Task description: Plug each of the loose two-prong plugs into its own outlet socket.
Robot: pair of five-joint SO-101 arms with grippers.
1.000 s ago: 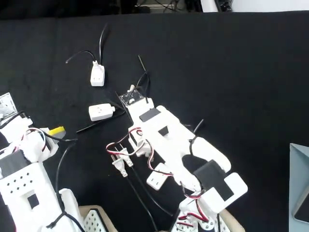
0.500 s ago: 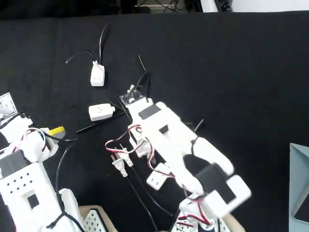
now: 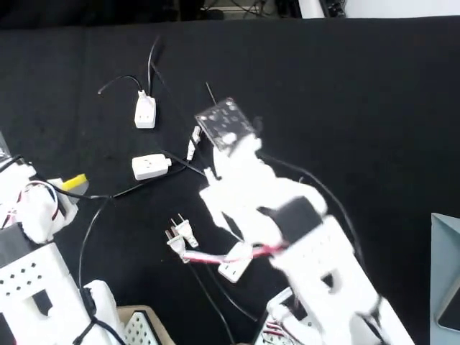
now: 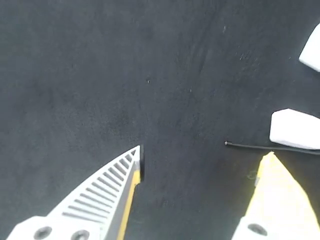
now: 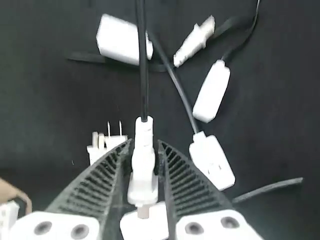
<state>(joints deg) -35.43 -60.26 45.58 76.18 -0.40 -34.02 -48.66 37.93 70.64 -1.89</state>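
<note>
Over black tabletop (image 3: 359,86), right end effector (image 5: 143,146) pinches a plug (image 5: 141,172), prongs blurred; left end effector (image 4: 204,152) stands spread.

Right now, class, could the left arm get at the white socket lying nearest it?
Probably yes. The left gripper is open and holds nothing, and between it and the socket lie only bare black table and one thin cord.

Setting: robotics lab bench. Table (image 3: 374,108) draped in black cloth. Two white plastic arms, left arm (image 3: 36,287) and right arm (image 3: 316,244), carry exposed red-and-white wiring (image 3: 215,256). Loose plugs (image 3: 180,236) and outlet sockets (image 3: 150,167) on short cords are laid out like test pieces. Cable clutter (image 3: 237,8) lies beyond the far edge.
</note>
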